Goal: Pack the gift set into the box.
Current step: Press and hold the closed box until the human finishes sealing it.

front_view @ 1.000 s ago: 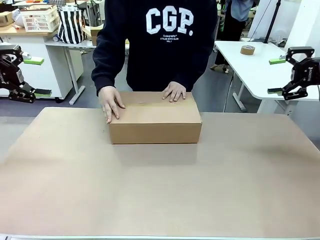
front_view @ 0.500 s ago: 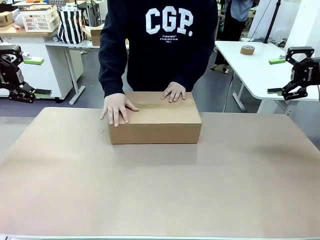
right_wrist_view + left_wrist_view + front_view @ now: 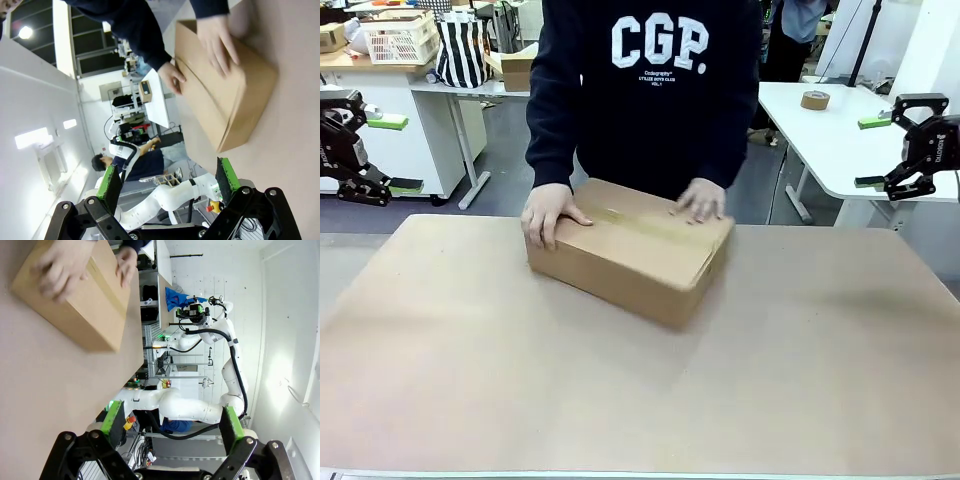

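- Presently the box lies on the tabletop, just toward 12 o'clock of its middle in the front view and well apart from both arms.
- Appearance: plain brown corrugated carton, wider than tall, with no print legible. The top flaps lie flat and closed, and a glossy strip runs along the top seam.
- Attitude: it sits skewed to the tabletop edge, with one lower corner pointing toward 5 o'clock.
- One hand of the person grips the 9 o'clock end of the carton, fingers over the top edge. The other hand rests on the top near the 1 o'clock corner.
- Left gripper hangs at the 9 o'clock edge of the front view, off the tabletop, with its green pads spread wide and nothing between them.
- Right gripper hangs at the 3 o'clock edge, likewise spread and bare.
- Hidden: the closed flaps conceal the carton's interior, so its contents cannot be told.
- Hard to make out: the hand near 1 o'clock is blurred. The glossy strip is clearly tape.
- Cut off: in the left wrist view the carton's far end is cropped at the 11 o'clock corner of the picture.
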